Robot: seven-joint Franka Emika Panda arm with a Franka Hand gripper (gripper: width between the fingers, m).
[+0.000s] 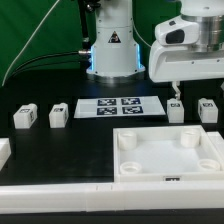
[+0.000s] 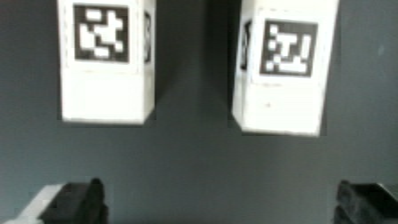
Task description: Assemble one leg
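Two white square-section legs with black-and-white tags lie side by side in the wrist view, one (image 2: 107, 62) and the other (image 2: 285, 66). In the exterior view they are at the right, behind the panel: one leg (image 1: 176, 110) and one leg (image 1: 207, 108). Two more legs (image 1: 25, 117) (image 1: 58, 115) lie at the exterior view's left. My gripper (image 1: 180, 92) hangs just above the right pair. In the wrist view the gripper (image 2: 219, 205) is open and empty, its dark fingertips (image 2: 71, 203) set wide apart and short of both legs.
The large white square panel (image 1: 170, 152) with corner holes lies in front of the right pair. The marker board (image 1: 120, 106) lies at the middle back. A white block (image 1: 3, 152) sits at the left edge. A white rail (image 1: 60, 196) runs along the front.
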